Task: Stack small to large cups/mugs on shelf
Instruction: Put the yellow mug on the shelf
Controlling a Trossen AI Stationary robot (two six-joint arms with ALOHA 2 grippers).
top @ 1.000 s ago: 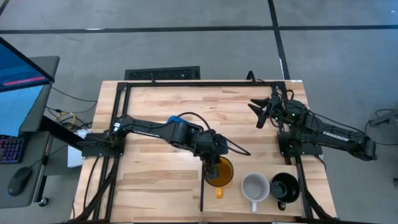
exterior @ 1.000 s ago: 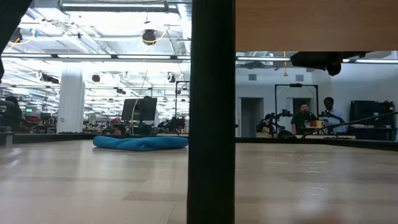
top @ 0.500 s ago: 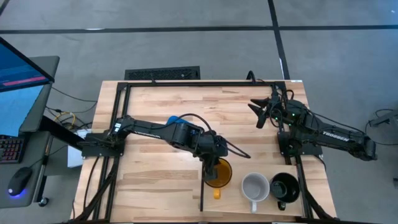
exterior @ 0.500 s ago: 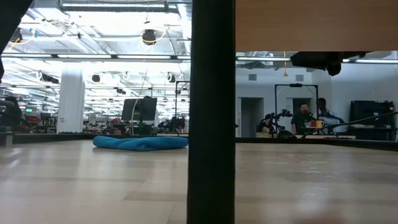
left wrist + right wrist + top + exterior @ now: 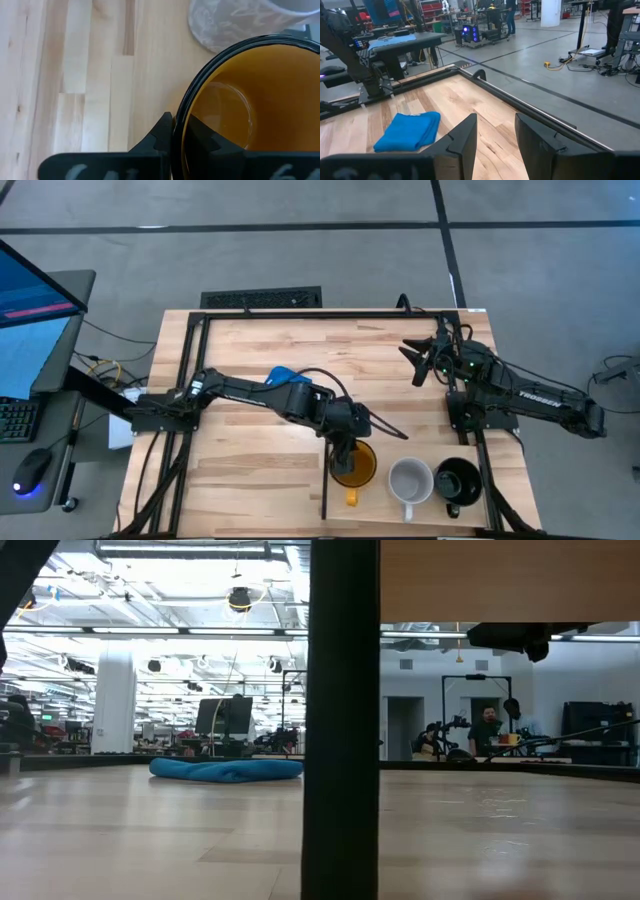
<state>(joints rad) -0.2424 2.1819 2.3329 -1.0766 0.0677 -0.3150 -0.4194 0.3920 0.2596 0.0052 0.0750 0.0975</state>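
As left pincer (image 5: pixel 345 452) clamps amber mug (image 5: pixel 354 461) rim | seating it beside grey mug (image 5: pixel 409 480) on shelf (image 5: pixel 400 442) | right pincer (image 5: pixel 420 360) parted, idle.

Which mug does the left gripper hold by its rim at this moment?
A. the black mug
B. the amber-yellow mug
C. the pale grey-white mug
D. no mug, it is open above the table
B. The left wrist view shows the left gripper shut on the rim of the amber-yellow mug, one finger inside and one outside; the pale grey-white mug and the black mug stand free beside it.
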